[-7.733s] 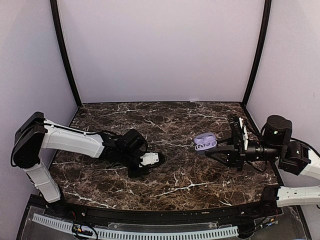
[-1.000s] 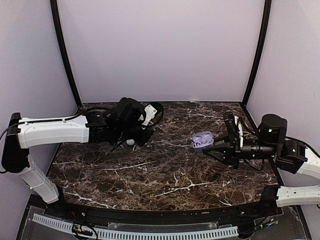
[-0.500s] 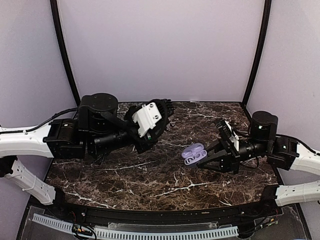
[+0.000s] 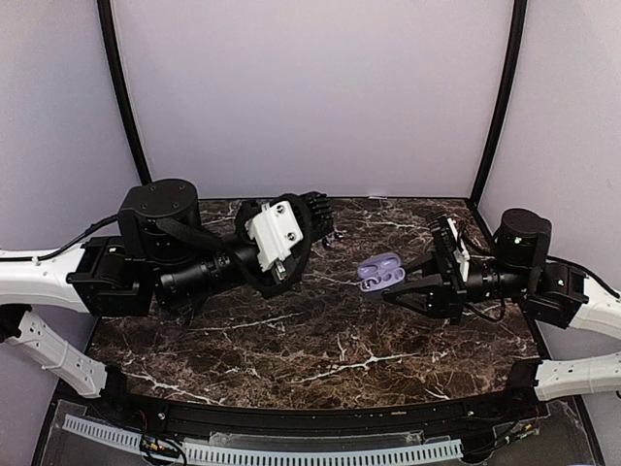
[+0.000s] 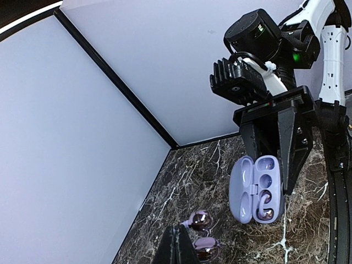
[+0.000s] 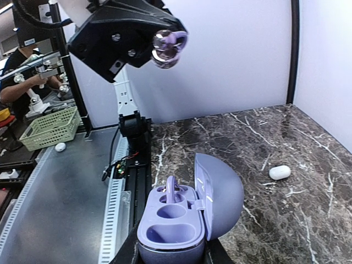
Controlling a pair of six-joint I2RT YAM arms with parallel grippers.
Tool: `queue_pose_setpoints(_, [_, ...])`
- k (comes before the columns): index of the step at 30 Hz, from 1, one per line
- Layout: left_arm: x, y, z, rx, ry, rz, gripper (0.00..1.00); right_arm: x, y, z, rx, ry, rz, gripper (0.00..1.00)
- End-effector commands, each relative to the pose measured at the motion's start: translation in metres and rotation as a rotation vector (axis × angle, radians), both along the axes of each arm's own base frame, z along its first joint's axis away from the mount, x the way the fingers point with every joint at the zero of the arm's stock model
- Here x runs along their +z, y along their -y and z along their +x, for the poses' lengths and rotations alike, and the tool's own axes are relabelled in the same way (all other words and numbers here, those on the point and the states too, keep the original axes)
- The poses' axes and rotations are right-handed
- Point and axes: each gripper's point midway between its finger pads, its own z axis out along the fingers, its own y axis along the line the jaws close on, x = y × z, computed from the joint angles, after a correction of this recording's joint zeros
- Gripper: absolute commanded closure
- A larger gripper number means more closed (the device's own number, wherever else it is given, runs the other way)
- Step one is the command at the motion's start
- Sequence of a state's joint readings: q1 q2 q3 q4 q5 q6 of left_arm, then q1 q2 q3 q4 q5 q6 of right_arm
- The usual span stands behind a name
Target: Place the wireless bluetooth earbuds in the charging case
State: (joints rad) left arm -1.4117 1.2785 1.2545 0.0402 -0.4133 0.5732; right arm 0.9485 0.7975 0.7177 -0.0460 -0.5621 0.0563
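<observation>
Case: the case point(image 4: 380, 273) is open with its lid thrown back, off the bench point(image 4: 320, 340) at centre right of the top view.
Right hand: my right hand point(image 4: 403, 282) is clenched on the case's base.
Wells: the near well is bare. Something pale stands by the far one, and I cannot tell if it is an earbud.
Earbud: one glossy earbud point(image 6: 169, 45) is in the air at upper left of the right wrist view, well apart from the case.
Left hand: my left hand point(image 6: 148, 41) is clenched on that earbud.
Done: I judge the case open and presented, with one earbud up.
Left: seating this earbud. I see no second one for certain.
Pebble: a white pebble point(image 6: 279, 172) lies on the bench at right, apart from all this.
</observation>
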Motion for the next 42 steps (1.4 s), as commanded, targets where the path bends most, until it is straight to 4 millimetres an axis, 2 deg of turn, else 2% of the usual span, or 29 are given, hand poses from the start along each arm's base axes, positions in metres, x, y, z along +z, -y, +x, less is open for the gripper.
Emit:
queue_pose_setpoints(1, [0.024, -0.007, -0.003, 0.016, 0.075, -0.052, 1.0, 0.024, 0.006, 0.023, -0.137, 0.115, 0.059, 1.0])
queue_pose_setpoints(4, [0.013, 0.006, -0.01, 0.006, 0.101, 0.011, 1.0, 0.026, 0.003, 0.024, -0.133, 0.124, 0.073, 1.0])
queue_pose_setpoints(7, [0.011, 0.015, -0.018, 0.002, 0.135, 0.036, 1.0, 0.027, 0.0, 0.021, -0.107, 0.126, 0.083, 1.0])
queue_pose_setpoints(21, [-0.001, 0.052, -0.02, 0.036, 0.196, 0.114, 1.0, 0.029, -0.006, 0.02, -0.082, 0.129, 0.056, 1.0])
queue_pose_setpoints(29, [-0.01, 0.061, -0.006, 0.126, 0.267, 0.174, 1.0, 0.035, -0.008, 0.02, -0.084, 0.125, 0.057, 1.0])
queue_pose_setpoints(32, [-0.015, 0.064, 0.001, 0.17, 0.286, 0.196, 1.0, 0.028, -0.008, 0.019, -0.083, 0.098, 0.03, 1.0])
queue_pose_setpoints(39, [-0.006, 0.06, 0.007, 0.195, 0.273, 0.166, 1.0, 0.017, -0.007, 0.014, -0.07, 0.049, 0.031, 1.0])
queue_pose_setpoints(42, [-0.007, 0.053, 0.022, 0.23, 0.234, 0.16, 1.0, 0.01, -0.005, 0.022, -0.118, 0.029, 0.013, 1.0])
